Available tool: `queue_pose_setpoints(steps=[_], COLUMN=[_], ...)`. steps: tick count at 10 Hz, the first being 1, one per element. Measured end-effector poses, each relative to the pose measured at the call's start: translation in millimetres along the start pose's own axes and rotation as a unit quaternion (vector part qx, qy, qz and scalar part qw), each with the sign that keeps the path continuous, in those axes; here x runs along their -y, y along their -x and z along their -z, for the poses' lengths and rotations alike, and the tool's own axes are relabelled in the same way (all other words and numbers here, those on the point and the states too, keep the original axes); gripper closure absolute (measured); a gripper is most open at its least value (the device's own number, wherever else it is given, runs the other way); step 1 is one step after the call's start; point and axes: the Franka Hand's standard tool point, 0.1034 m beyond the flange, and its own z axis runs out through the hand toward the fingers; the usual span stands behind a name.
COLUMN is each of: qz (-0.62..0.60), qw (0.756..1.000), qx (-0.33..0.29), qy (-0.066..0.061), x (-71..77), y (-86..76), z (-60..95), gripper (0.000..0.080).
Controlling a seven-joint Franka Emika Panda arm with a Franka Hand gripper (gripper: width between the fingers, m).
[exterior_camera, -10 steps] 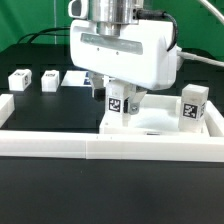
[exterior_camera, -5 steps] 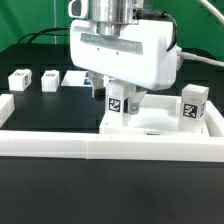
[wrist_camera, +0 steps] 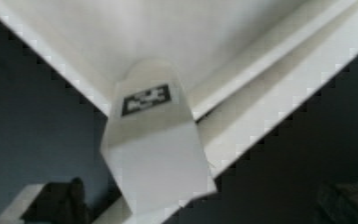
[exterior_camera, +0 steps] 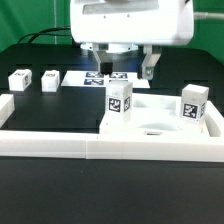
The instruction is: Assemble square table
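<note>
The white square slab [exterior_camera: 158, 116] lies flat against the front border bar. Two tagged white leg blocks stand upright on it, one at its left corner [exterior_camera: 119, 101] and one at its right corner [exterior_camera: 193, 104]. Two more leg blocks [exterior_camera: 19, 79] [exterior_camera: 49, 78] lie on the black table at the exterior view's left. My gripper [exterior_camera: 124, 68] hangs open above the left standing leg, clear of it. In the wrist view that leg [wrist_camera: 151, 140] rises from the slab [wrist_camera: 247, 40], with my dark fingers [wrist_camera: 51, 200] wide apart on either side.
Long white border bars [exterior_camera: 110, 149] run along the front, with side bars at the left [exterior_camera: 6, 108] and right [exterior_camera: 212, 125]. The marker board [exterior_camera: 98, 76] lies behind the slab, under the gripper. Cables trail at the back.
The gripper, which was down around the left standing leg, has risen straight up. The leg stays upright on the slab.
</note>
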Motion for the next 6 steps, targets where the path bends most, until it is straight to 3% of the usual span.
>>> queue_pose_setpoints(steps=[4,6], qz=[0.079,0.153], qw=[0.997,0.988], qx=[0.001,0.023], qy=[0.001,-0.011], x=[0.7,7.2], y=[1.0,15.6], z=[0.0,16.3], gripper=[0.0151,0.0151])
